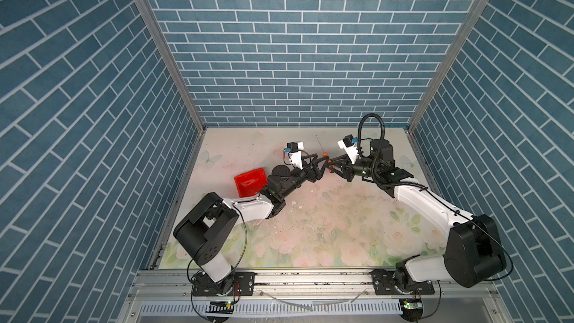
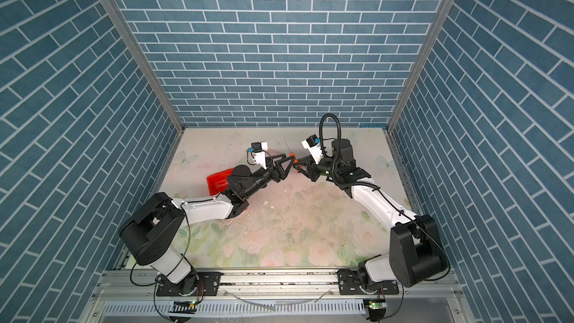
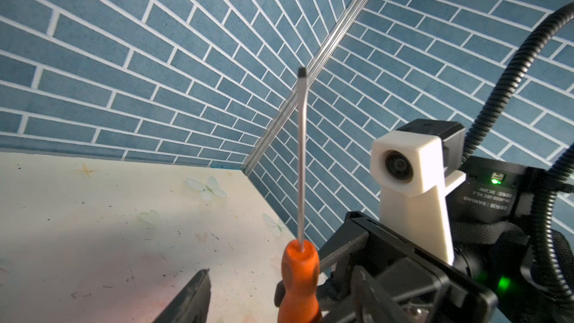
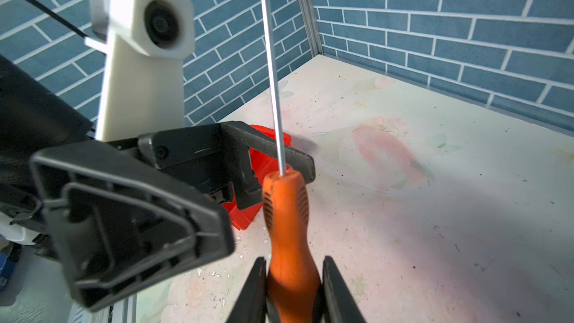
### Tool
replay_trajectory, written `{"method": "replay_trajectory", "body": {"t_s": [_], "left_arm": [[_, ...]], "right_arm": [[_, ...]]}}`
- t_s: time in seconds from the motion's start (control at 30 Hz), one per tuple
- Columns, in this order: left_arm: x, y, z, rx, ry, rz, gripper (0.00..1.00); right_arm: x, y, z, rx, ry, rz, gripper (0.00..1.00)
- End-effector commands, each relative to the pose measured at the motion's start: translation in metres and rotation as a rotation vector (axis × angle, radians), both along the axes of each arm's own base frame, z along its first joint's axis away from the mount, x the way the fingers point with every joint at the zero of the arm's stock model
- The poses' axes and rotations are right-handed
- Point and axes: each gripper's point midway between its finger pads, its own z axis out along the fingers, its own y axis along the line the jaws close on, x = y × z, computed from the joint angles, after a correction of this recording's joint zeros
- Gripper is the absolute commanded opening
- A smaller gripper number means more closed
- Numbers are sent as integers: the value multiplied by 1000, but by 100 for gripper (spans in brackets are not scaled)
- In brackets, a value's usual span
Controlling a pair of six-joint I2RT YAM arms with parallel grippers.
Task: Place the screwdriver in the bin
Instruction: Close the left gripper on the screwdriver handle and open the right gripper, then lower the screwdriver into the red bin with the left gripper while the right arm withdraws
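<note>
Screwdriver (image 4: 290,228) in right hand (image 4: 293,264), between left hand's (image 4: 265,203) parted jaws.

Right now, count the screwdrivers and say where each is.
1. The screwdriver is held roughly upright, handle clamped in the right end effector, above the middle of the table. Arms may hide others.

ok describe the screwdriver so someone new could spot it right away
On the floral table, look toward the back where the left gripper and right gripper meet. The screwdriver points up from the right one's shut jaws. Only it has an orange handle and thin silver shaft.
</note>
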Motion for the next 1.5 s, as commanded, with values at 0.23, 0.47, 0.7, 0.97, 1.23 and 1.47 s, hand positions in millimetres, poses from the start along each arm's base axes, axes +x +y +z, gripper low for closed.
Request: {"method": "replay_trajectory", "body": {"t_s": [0.23, 0.47, 0.7, 0.97, 1.23, 1.47], "left_arm": [[3, -2, 8, -19, -1, -35, 39], [-1, -10, 11, -27, -5, -90, 29], [-4, -15, 12, -43, -9, -122, 2], [0, -2, 8, -24, -9, -54, 0], [15, 34, -8, 46, 80, 103, 0], [17, 88, -34, 224, 213, 273, 0]], "right_arm": [[-17, 7, 1, 12, -5, 89, 0], [-15, 7, 2, 7, -13, 83, 0], [-11, 5, 0, -11, -20, 55, 0], [-4, -1, 2, -41, -60, 4, 33], [-2, -7, 5, -99, -123, -25, 69], [-11, 0, 12, -201, -202, -2, 84]]}}
